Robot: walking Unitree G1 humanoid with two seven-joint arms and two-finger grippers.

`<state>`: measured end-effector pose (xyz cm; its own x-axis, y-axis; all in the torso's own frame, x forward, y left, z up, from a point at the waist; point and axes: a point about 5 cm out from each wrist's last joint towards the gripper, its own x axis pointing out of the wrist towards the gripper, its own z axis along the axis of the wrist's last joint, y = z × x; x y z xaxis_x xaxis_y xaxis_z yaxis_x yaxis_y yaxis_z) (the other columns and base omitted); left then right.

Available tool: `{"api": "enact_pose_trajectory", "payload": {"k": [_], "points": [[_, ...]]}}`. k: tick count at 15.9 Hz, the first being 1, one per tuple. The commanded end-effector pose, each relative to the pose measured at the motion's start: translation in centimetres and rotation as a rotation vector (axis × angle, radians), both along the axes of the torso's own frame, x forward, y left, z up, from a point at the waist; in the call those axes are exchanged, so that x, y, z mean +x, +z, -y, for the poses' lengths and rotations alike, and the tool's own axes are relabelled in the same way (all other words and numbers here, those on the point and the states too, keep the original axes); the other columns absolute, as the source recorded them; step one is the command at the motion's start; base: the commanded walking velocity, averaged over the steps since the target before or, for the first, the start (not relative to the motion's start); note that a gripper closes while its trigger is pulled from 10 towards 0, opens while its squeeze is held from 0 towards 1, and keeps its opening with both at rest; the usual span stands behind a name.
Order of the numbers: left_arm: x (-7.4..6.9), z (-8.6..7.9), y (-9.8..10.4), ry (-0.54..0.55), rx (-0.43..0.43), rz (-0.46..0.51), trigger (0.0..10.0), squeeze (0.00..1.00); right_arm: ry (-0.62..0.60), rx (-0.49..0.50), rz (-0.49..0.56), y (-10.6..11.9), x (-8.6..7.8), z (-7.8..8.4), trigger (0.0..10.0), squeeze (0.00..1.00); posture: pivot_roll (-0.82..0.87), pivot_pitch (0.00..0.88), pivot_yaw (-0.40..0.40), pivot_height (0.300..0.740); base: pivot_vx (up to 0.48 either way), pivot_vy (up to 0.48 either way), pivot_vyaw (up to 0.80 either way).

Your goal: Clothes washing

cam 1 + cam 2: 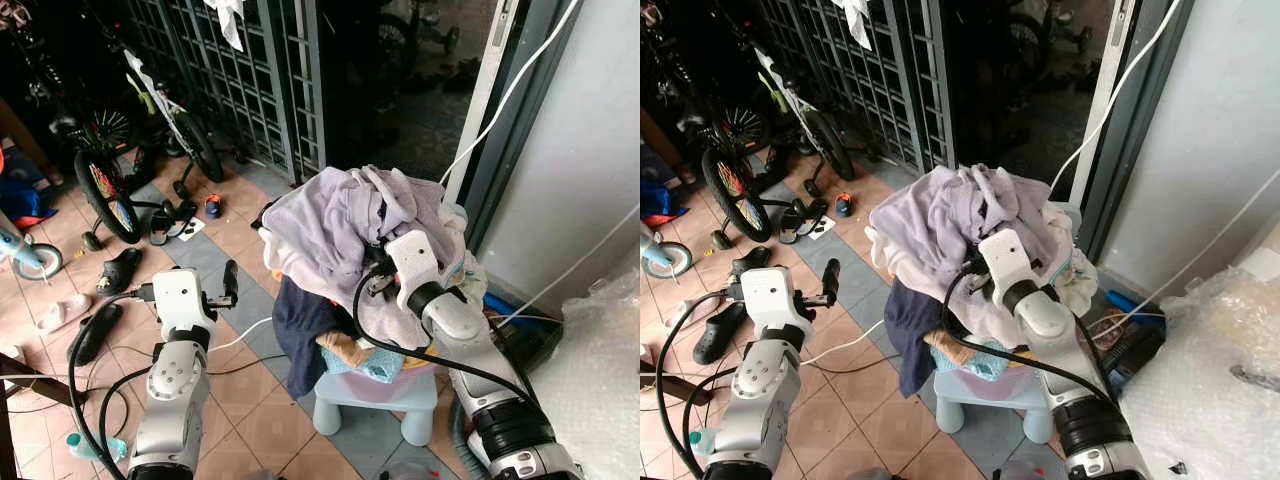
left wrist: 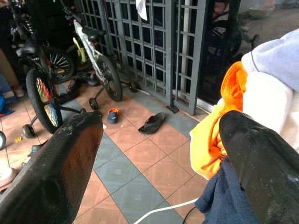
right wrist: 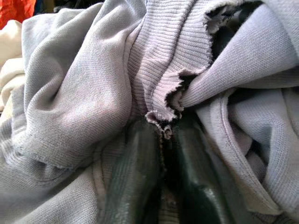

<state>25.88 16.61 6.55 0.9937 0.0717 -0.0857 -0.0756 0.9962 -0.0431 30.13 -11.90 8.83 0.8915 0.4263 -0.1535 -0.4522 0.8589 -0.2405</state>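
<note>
Off to the left of my left gripper a bicycle leans against the dark metal grille gate, with a second bike's spoked wheel nearer my side. On the tiled floor beyond that gripper lie black sandals, a pale slipper and a small blue and orange shoe. A white cable runs up the door frame past my right gripper, and bubble wrap is heaped to its right.
</note>
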Motion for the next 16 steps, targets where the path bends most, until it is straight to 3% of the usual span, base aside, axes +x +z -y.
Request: {"api": "enact_pose_trajectory", "payload": {"k": [1, 8, 10, 11, 13, 16], "points": [[0.0, -0.4, 0.0, 0.011, 0.022, -0.010, 10.0, 0.00, 0.023, -0.017, -0.081, -1.5, -0.6, -0.5, 0.0, 0.00, -0.06, 0.000, 0.097, 0.740, 0.000, 0.000, 0.00], [0.4, -0.2, -0.1, 0.054, 0.077, -0.042, 10.0, 0.00, 0.020, 0.083, 0.001, 0.3, -0.7, -1.4, 0.0, 0.00, -0.06, 0.000, 0.097, 0.740, 0.000, 0.000, 0.00], [0.3, 0.1, 0.2, 0.023, 0.099, -0.014, 10.0, 0.00, -0.035, 0.222, 0.167, 4.1, -0.4, -1.4, 0.0, 0.00, -0.06, 0.000, 0.100, 0.740, 0.000, 0.000, 0.00], [0.3, 0.0, 0.2, 0.019, 0.112, -0.014, 10.0, 0.00, -0.050, 0.309, 0.265, 7.2, -0.2, -1.5, 0.0, 0.00, -0.06, 0.000, 0.106, 0.740, 0.000, 0.000, 0.00], [0.6, 0.1, 0.3, 0.019, 0.121, -0.012, 10.0, 0.00, -0.085, 0.372, 0.389, 11.6, 0.2, -0.9, 0.0, 0.00, -0.07, 0.000, 0.112, 0.740, 0.000, 0.000, 0.00], [0.8, 0.4, 0.4, 0.012, 0.133, -0.001, 10.0, 0.00, -0.118, 0.351, 0.410, 11.9, 0.2, 0.0, 0.0, 0.00, -0.07, 0.000, 0.117, 0.740, 0.000, 0.000, 0.00]]}}
